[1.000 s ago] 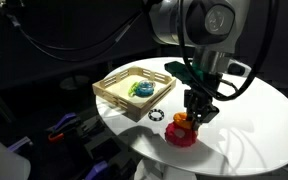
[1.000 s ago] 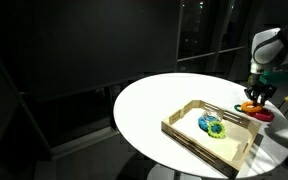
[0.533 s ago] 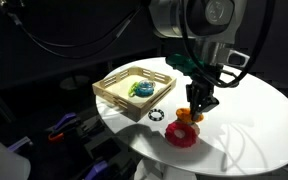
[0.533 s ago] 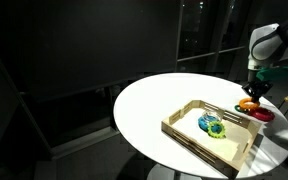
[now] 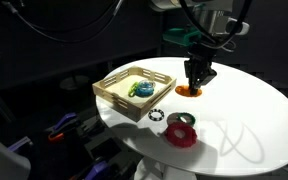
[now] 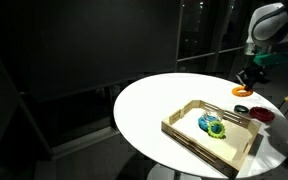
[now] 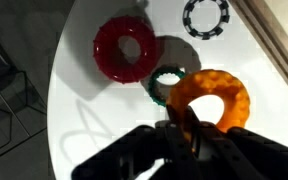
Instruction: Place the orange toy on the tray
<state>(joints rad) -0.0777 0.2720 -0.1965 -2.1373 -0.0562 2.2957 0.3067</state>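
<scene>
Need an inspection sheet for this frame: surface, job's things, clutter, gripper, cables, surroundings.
Surface: round glossy white table, shadows on it.
Job's things: small bright orange plastic ring held above the table, beside the tray, not over it. Shallow square light-wood slatted tray does not hold it yet.
Clutter: green-blue-yellow toy in the tray; larger red ring on the table; thin green ring against its edge; black toothed ring apart, near the tray.
Gripper: Robotiq gripper shut on the orange ring.
Cables: dark cable loops in the background.
Surroundings: dark room, little detail.
</scene>
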